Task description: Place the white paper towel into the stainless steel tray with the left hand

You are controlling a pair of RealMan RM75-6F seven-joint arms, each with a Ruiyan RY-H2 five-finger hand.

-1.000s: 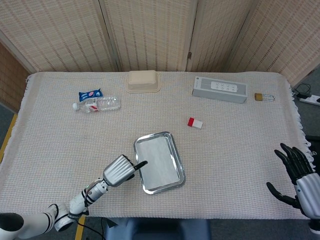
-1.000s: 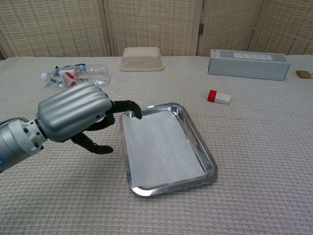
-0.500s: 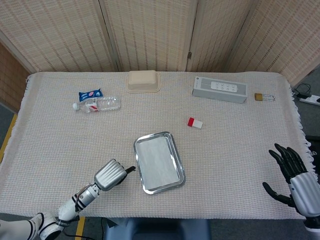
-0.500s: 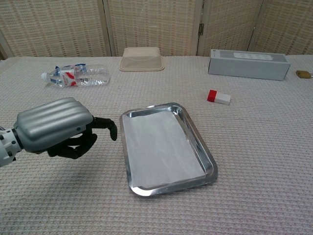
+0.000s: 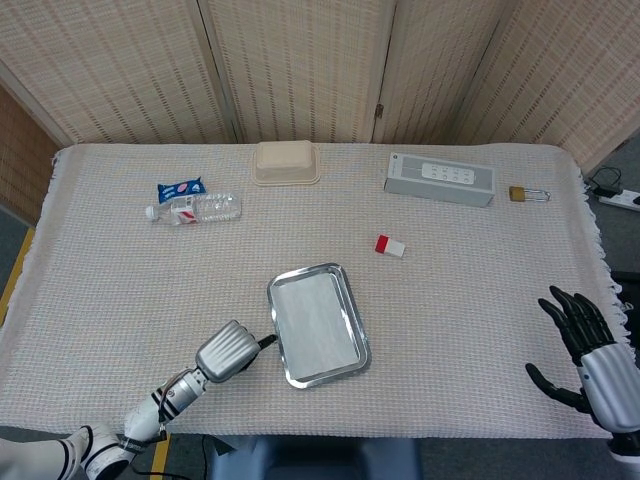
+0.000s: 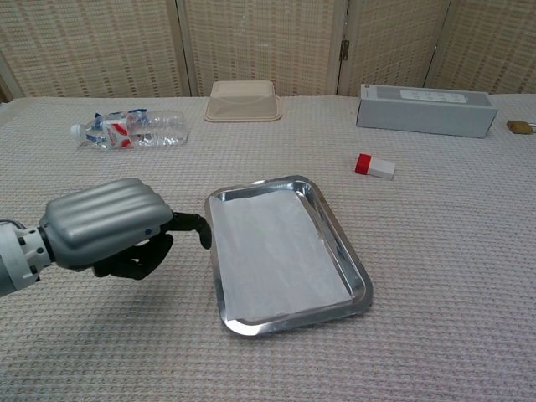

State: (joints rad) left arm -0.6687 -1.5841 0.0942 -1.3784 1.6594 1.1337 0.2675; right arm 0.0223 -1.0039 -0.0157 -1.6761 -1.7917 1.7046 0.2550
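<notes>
1. Two robot hands show: my left robot hand point(image 6: 113, 234) sits at the tray's 9 o'clock, fingers curled, holding nothing.
2. My right robot hand point(image 5: 590, 350) hangs spread, empty.
3. White paper towel point(image 6: 276, 251) lies flat inside the stainless steel tray point(image 6: 356, 280).

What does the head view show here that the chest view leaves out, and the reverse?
Only the head view shows the right hand, open at the table's right edge. Only the chest view shows the left hand's dark fingers curled beside the tray rim, holding nothing. Both show the left hand, the white paper towel lying flat in the stainless steel tray, and the red-and-white block.
</notes>
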